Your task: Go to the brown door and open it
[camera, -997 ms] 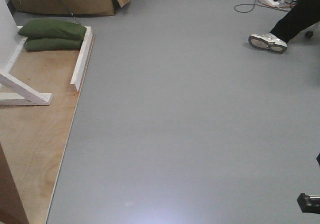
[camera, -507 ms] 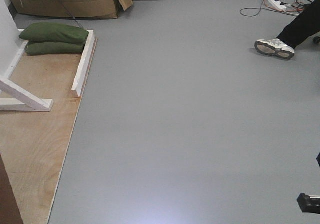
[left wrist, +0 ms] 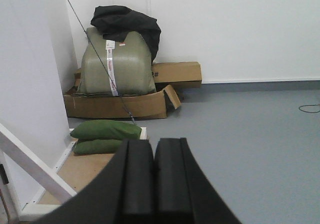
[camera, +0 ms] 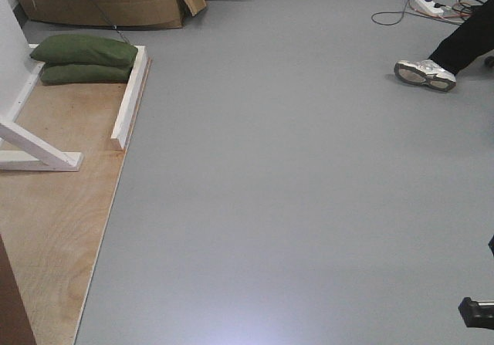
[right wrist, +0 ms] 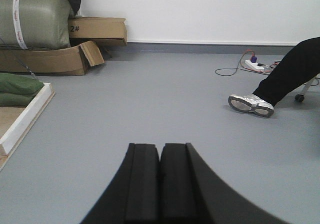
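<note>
Brown door (camera: 9, 306) lies left of the closed left hand (left wrist: 154, 184).

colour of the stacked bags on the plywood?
The bags are dark green; front-facing view.

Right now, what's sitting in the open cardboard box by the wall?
A big olive-green sack stands in the cardboard box, with a black cloth draped on top. The box wall hides the sack's base.

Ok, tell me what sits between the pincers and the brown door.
Nothing visible does. Only a sliver of the brown door shows at the front view's bottom-left edge, next to the plywood panel. The left pincer and right pincer, both shut, face open grey floor. The white brace and green bags lie farther ahead.
</note>
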Controlling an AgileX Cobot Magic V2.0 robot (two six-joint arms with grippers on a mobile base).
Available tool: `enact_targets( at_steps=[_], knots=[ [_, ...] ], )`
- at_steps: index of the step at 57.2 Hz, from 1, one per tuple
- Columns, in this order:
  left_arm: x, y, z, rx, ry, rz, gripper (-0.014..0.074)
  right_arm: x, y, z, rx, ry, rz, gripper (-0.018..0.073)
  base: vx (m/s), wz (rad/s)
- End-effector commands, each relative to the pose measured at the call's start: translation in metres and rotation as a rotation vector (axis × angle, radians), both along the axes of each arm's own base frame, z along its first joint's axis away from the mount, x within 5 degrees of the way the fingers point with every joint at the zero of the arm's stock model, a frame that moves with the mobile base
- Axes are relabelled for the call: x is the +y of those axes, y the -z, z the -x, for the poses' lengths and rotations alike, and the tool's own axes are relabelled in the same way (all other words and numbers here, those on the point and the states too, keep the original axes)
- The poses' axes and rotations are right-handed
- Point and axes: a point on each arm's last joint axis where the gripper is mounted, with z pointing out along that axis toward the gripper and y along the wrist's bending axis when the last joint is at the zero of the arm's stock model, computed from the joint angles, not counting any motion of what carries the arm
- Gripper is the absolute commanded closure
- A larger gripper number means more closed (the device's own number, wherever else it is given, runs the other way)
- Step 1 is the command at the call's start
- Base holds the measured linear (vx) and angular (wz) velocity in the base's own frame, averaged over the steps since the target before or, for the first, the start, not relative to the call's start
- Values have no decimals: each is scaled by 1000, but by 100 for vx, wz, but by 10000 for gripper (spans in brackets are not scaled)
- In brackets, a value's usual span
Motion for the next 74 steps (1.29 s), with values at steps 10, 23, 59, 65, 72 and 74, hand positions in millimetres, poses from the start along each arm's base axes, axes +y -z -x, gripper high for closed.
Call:
enact_targets(
  at_steps=[10,23,59,65,72,74],
  knots=[
    [0,-21,3,-121,3,2,603,0,-5,-2,-64,3,12,559,0,0],
    [0,-84,-2,-122,0,4,603,0,-5,-2,-64,3,12,559,0,0],
    [28,-288,-57,-686,-157,134,603,0,-5,-2,-64,3,12,559,0,0],
    [48,-308,-50,-881,-266,266,603,0,-5,-2,-64,3,12,559,0,0],
    [72,-325,-44,-1077,-395,403,603,0,-5,-2,-64,3,12,559,0,0],
    [79,-329,-43,-1126,-433,437,603,0,-5,-2,-64,3,12,559,0,0]
  ],
)
